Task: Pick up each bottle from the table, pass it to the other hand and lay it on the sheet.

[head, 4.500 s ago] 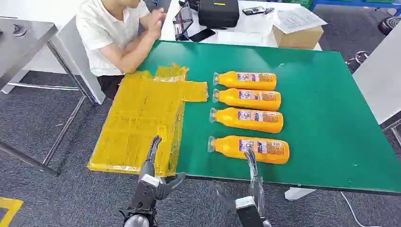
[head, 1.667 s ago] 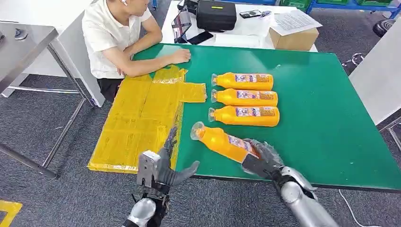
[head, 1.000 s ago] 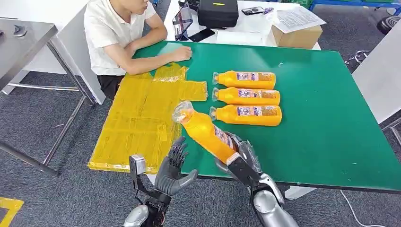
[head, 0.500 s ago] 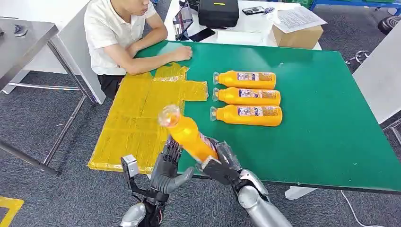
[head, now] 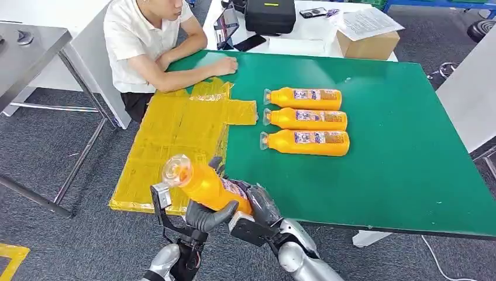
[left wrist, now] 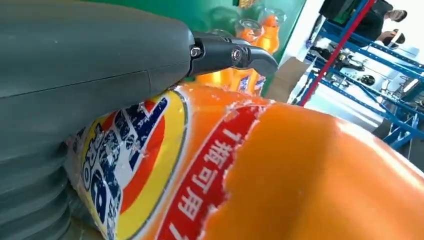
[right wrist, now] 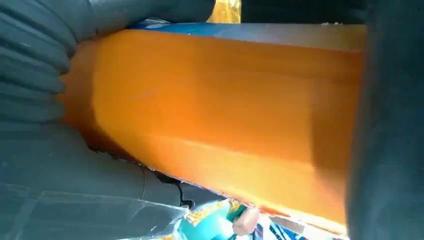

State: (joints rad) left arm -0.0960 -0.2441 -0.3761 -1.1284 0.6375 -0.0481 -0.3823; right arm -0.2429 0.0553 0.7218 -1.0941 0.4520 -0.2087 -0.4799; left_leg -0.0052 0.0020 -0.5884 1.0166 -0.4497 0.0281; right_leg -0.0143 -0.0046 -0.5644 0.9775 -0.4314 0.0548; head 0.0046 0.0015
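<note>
Handover under way: bottle (head: pixel 205 186) in air off table's near edge, cap toward sheet (head: pixel 169 146). Right hand (head: pixel 257 206) grips base; left hand (head: pixel 206 215) curls around middle. Confirm left grip firm before right lets go, else bottle drops.

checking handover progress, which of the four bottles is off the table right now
The bottle at the near table edge, held up tilted between the left robot hand and right robot hand. The other three bottles lie side by side on the green table.
</note>
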